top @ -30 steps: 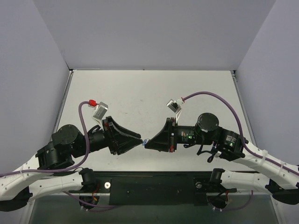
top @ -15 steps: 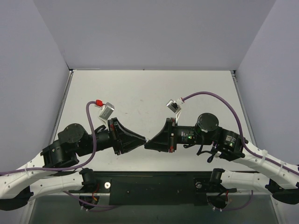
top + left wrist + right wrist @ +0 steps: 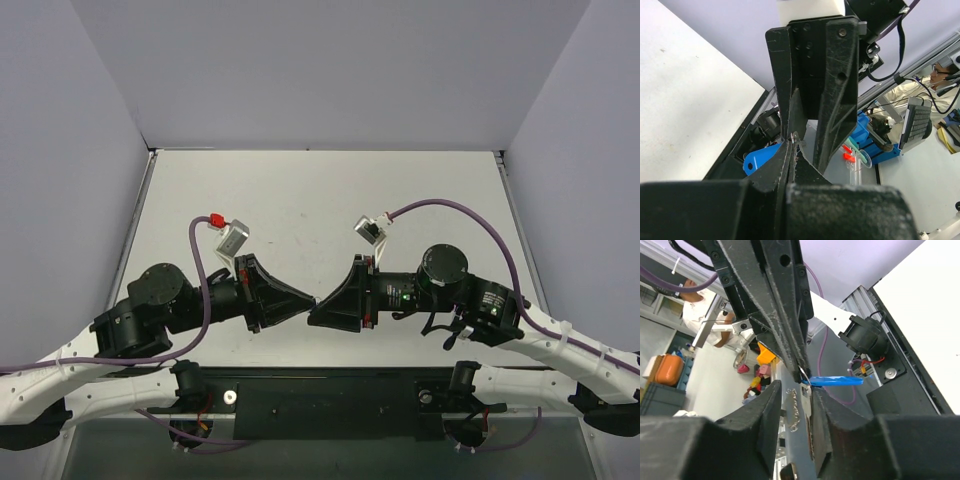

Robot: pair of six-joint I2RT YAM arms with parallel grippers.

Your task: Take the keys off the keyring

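**Grippers meet tip to tip on the keyring, near the table's front edge**

The left gripper [image 3: 790, 150] has its fingers pressed together on the thin silver ring [image 3: 794, 136] at their very tips. The right gripper [image 3: 796, 392] faces it tip to tip. Its jaws stand a little apart with the keys [image 3: 807, 405] in the gap, and whether the pads clamp them cannot be told. The keyring [image 3: 832, 381] is a bright-blue oval plastic tag on that ring, held clear of the table [image 3: 300, 200]. In the right wrist view the tag lies level, its long axis 9 to 3 and its free end pointing to 3 o'clock. The keys are flat and silver-grey, and they hang from the ring with long axis 12 to 6, tips toward 6 o'clock. Overhead, the grippers meet at 6 o'clock from the table's middle. The left arm [image 3: 150, 310] reaches in from 8 o'clock and the right arm [image 3: 470, 295] from 4 o'clock.
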